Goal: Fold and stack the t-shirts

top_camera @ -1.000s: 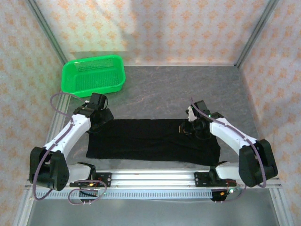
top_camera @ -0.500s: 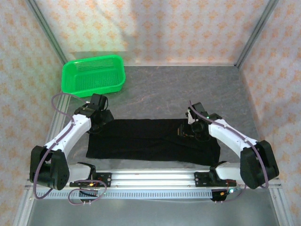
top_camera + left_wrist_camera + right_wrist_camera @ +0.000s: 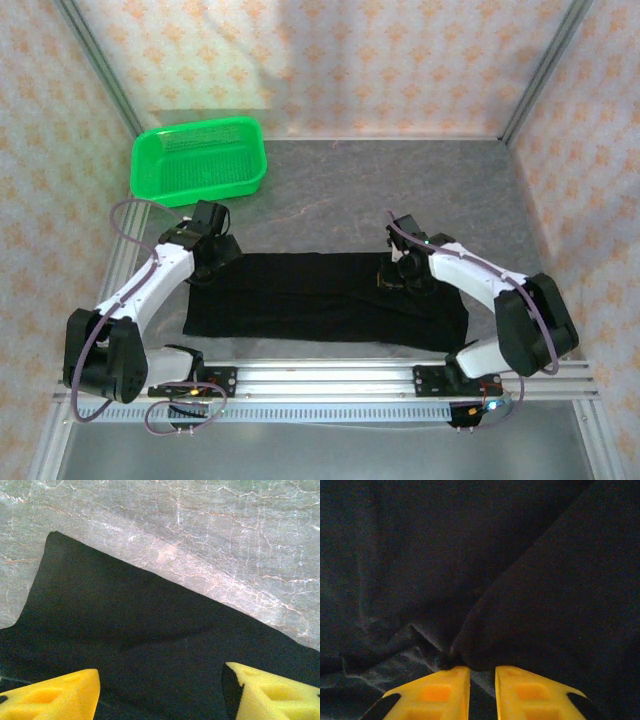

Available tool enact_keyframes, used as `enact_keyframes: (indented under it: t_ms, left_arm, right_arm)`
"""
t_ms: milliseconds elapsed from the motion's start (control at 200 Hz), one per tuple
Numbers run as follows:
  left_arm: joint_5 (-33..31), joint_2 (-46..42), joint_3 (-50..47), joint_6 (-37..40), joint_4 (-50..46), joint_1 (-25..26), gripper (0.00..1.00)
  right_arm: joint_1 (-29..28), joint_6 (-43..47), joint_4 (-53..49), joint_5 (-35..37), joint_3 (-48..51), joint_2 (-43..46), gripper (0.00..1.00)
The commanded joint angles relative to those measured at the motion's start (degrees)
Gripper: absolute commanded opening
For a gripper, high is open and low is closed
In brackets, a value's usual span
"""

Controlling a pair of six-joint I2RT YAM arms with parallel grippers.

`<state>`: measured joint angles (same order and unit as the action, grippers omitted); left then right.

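One black t-shirt (image 3: 300, 297) lies spread in a wide band across the near part of the table. Over its far left corner my left gripper (image 3: 222, 252) hangs open; in the left wrist view its yellow fingers (image 3: 55, 695) stand wide apart above flat black cloth (image 3: 140, 630). At the shirt's far right part sits my right gripper (image 3: 398, 275). In the right wrist view the right gripper (image 3: 482, 672) has its fingers nearly together, closing on a raised fold of the black cloth (image 3: 545, 590) at their tips.
A bright green mesh basket (image 3: 200, 158) stands at the far left of the grey table (image 3: 400, 190). The aluminium rail (image 3: 330, 378) with both arm bases runs along the near edge. Patterned walls close in the left, right and back.
My right gripper has shifted a little downward over the shirt, its jaws opening briefly and closing again on the cloth. The left arm has stayed still.
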<state>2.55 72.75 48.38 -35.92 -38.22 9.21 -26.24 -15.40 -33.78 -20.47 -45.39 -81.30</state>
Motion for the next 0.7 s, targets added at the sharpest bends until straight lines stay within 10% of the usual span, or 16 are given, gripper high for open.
enact_keyframes:
  t_ms: [0, 185, 696]
  left_arm:
    - [-0.26, -0.34, -0.92, 1.2, -0.04, -0.51, 0.67]
    - [0.0, -0.1, -1.18, 1.42, 0.09, -0.52, 0.67]
    - [1.77, 1.84, -1.46, 1.21, 1.74, -0.52, 0.66]
  right_arm:
    - [-0.4, -1.37, -0.68, 4.04, -1.62, -1.26, 0.15]
    - [-0.61, -3.61, -0.33, 5.33, -1.4, 1.02, 0.0]
    - [-1.23, -9.27, -0.51, -1.52, 5.73, 15.5, 0.0]
